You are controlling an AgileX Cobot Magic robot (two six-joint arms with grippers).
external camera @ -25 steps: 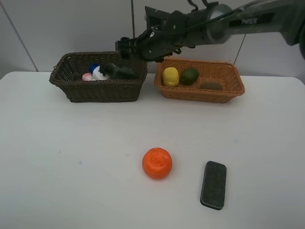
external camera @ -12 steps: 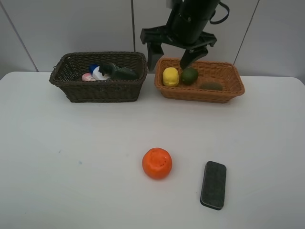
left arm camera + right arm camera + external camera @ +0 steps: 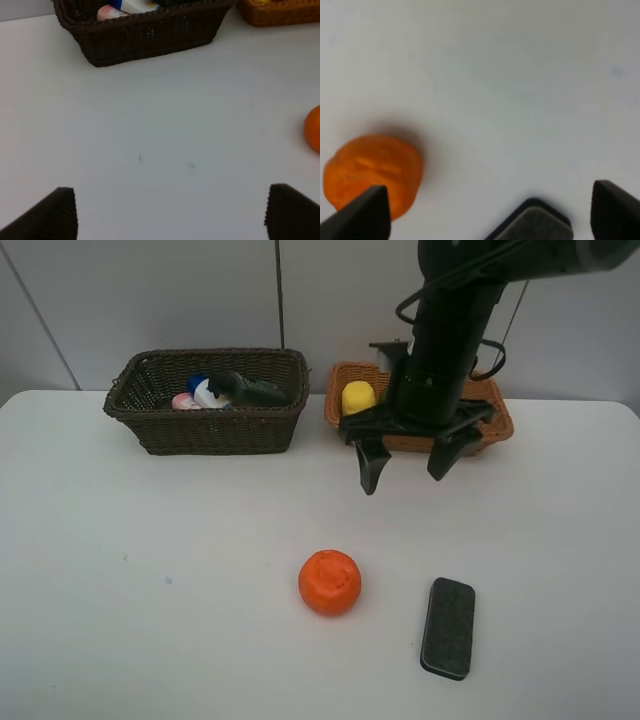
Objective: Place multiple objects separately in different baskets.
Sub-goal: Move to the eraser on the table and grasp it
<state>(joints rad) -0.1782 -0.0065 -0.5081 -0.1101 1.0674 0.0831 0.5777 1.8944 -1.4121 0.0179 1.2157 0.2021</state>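
Seen only in its wrist view, the left claw has its fingers wide apart and empty over bare desk. Upper left of frame: dark brown basket holds white blue-capped bottle, pink bottle and dark green bottle, so the bottles look sorted. Upper centre-right: tan basket with yellow fruit showing; the rest of its contents are hidden behind the arm. In front of that basket the right claw hangs with fingers spread, holding nothing, tips down toward the desk. Lower centre: orange fruit loose on the desk. Lower right: flat dark block, also loose, near the orange fruit but apart. Judgement: mostly done, two items left. The orange fruit likely goes to the tan basket, the block to the dark one.
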